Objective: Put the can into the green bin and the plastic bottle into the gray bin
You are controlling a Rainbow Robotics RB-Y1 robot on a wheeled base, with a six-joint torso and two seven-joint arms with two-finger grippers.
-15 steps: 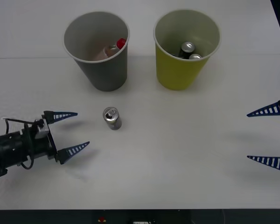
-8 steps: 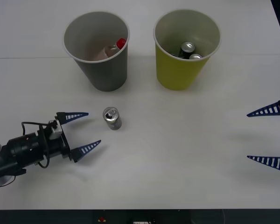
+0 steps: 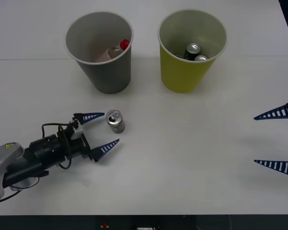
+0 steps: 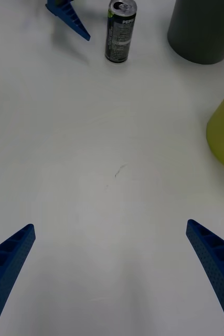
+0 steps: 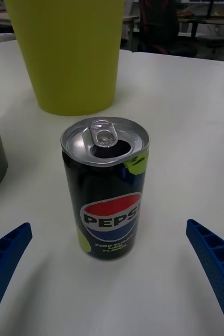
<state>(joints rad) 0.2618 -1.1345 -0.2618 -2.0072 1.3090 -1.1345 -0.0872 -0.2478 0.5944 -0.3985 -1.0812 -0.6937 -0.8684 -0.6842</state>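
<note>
1. Front view: the can (image 3: 115, 121) stands upright on the white table (image 3: 192, 158), near of the gray bin (image 3: 101, 51) and well apart from it.
2. The left gripper (image 3: 101, 130) lies low over the table just left of the can, its two blue fingers spread wide, one reaching beside the can's far-left side and the other angled out on its near side. Neither finger touches the can.
3. The gray bin stands at the far left of the table with the plastic bottle (image 3: 114, 51) inside it, leaning against the inner wall, red cap up.
4. The green bin (image 3: 191, 50) stands to the right of the gray bin, apart from it, and holds two other cans (image 3: 196, 51) with silver tops.
5. The right gripper (image 3: 277, 140) sits at the right edge of the table, fingers spread wide, holding nothing, well apart from the can and both bins.
6. Left wrist view: the can (image 5: 106, 186) is dead ahead between the open fingertips (image 5: 7, 252), upright, with a dark body, a Pepsi logo and an opened silver top; the green bin (image 5: 67, 52) rises beyond it.
7. Right wrist view: the can (image 4: 121, 30) stands far off across the bare table, with a finger of the left gripper (image 4: 68, 17) next to it and the base of the gray bin (image 4: 203, 29) beside it.
</note>
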